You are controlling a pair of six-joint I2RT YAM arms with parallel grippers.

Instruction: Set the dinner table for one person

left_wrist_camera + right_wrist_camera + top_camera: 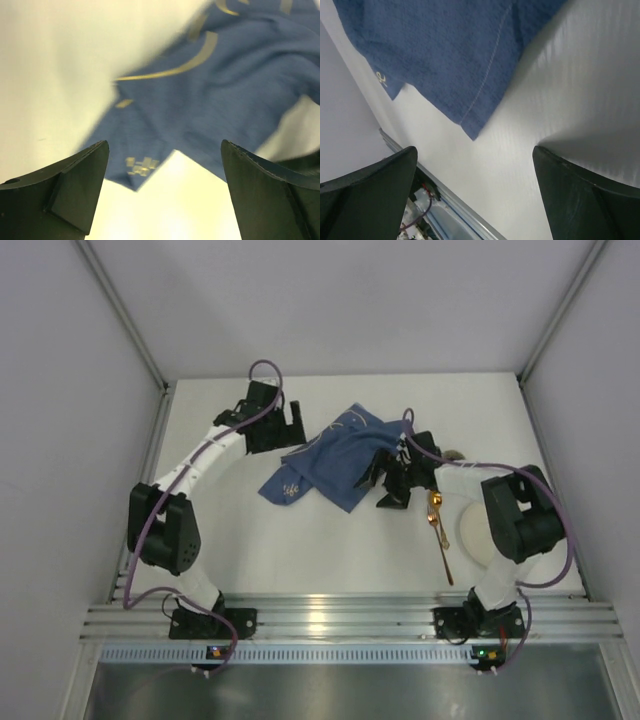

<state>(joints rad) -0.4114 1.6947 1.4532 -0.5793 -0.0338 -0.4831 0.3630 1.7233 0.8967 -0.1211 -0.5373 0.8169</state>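
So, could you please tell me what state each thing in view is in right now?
Blue cloth: rumpled, loose on the table.
Left claw: open, empty.
Right claw: open, empty.
Gold cutlery: lying flat on the table.
White plate: flat, partly hidden by the right arm.

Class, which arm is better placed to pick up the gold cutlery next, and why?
Right: the gold cutlery lies close to the open right tool; the left tool sits beyond the blue cloth.

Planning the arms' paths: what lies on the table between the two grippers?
The crumpled blue cloth lies between the left gripper and right gripper, clearest in the top view.
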